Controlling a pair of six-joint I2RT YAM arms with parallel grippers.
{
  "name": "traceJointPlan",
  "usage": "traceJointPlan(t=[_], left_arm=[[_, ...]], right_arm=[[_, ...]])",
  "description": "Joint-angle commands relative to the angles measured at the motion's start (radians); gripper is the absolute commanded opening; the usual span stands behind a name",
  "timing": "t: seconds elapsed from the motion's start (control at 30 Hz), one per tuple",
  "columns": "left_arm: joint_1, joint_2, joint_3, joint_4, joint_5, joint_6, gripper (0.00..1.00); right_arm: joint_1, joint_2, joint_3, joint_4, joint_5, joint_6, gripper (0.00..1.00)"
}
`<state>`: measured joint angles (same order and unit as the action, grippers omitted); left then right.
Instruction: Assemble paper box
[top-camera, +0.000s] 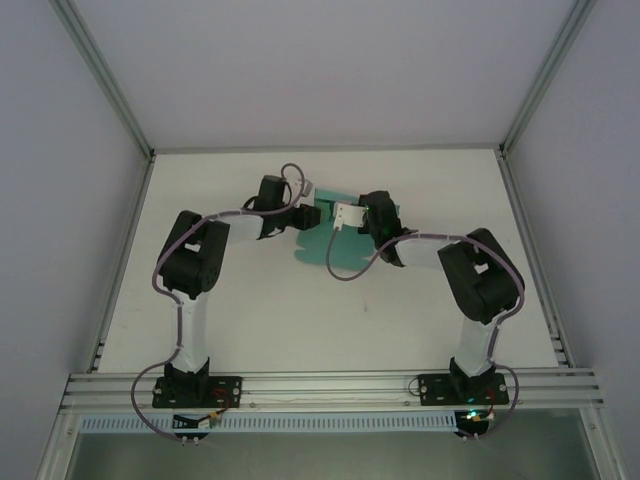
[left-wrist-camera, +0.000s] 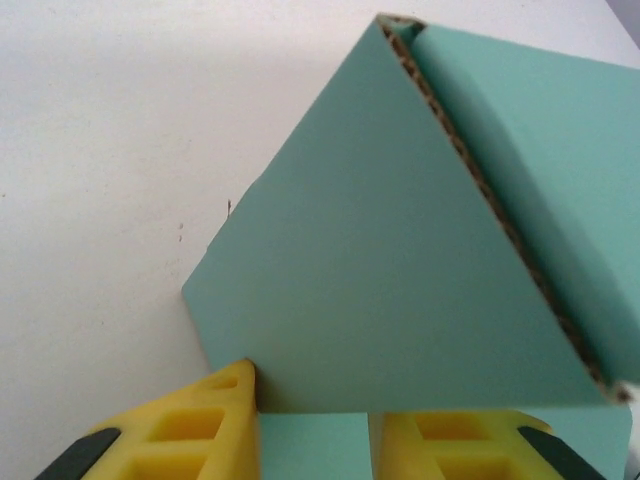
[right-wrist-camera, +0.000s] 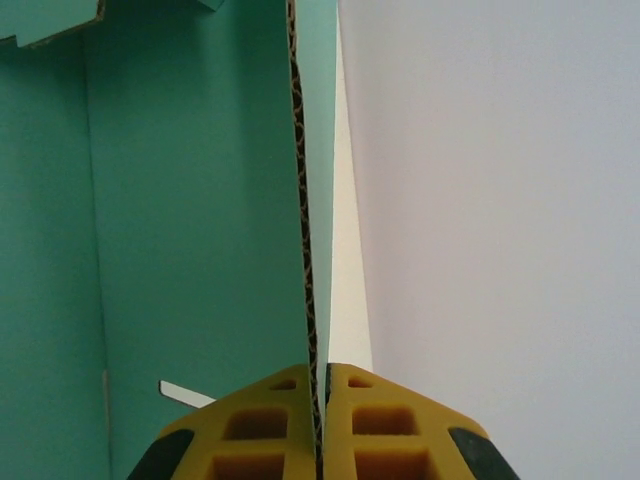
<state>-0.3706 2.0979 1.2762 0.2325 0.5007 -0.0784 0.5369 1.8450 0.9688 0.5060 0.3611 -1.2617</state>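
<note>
Teal corrugated paper box (right-wrist-camera: 200, 220), edge pinched in right end effector (right-wrist-camera: 322, 378), seemingly upright.

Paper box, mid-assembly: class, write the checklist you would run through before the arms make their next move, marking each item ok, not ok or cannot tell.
1. Right gripper pinching a wall of the paper box: ok, jaws shut on the card's edge.
2. Left gripper gripping a panel: cannot tell; its fingers sit apart with card between them.
3. Box between both arms, over the table: ok.
4. Box fully folded: not ok, panels stand open with raw corrugated edges showing.
</note>
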Motion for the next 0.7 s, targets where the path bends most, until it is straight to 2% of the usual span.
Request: traceJointPlan(t=[0.0,0.07,0.17,0.23,0.37,0.43,0.5,0.67], left_arm=[[-0.030,-0.141,-0.055,0.149,0.009,-0.028,0.27],[-0.033,-0.186,-0.090,0.135,-0.018,-0.029,0.26],[-0.037,-0.272,-0.170,0.179,0.006,-0.086,0.26],[-0.053,-0.351,-0.249,0.184,-0.043,-0.084,0.27],[-0.092,-0.462,-0.398,0.142,-0.162,-0.077,0.31],[-0.102,-0.496,-0.487,0.188,-0.192,-0.100,0.39],[-0.104,-0.530,-0.561,0.223,-0.207,-0.116,0.50],[-0.108,-0.635,-0.662,0.154,-0.331,-0.117,0.67]], right_arm=[[0.044,-0.012,-0.045,-0.284,-0.194,0.065,0.00],[0.053,-0.064,-0.043,-0.323,-0.209,0.087,0.00],[0.086,-0.138,-0.025,-0.430,-0.208,0.121,0.00],[0.120,-0.164,-0.034,-0.482,-0.162,0.119,0.00],[0.175,-0.168,-0.090,-0.368,-0.070,0.151,0.00],[0.209,-0.164,-0.111,-0.345,-0.050,0.187,0.00],[0.235,-0.151,-0.152,-0.263,-0.006,0.152,0.00],[0.242,-0.149,-0.199,-0.223,0.032,0.149,0.00]])
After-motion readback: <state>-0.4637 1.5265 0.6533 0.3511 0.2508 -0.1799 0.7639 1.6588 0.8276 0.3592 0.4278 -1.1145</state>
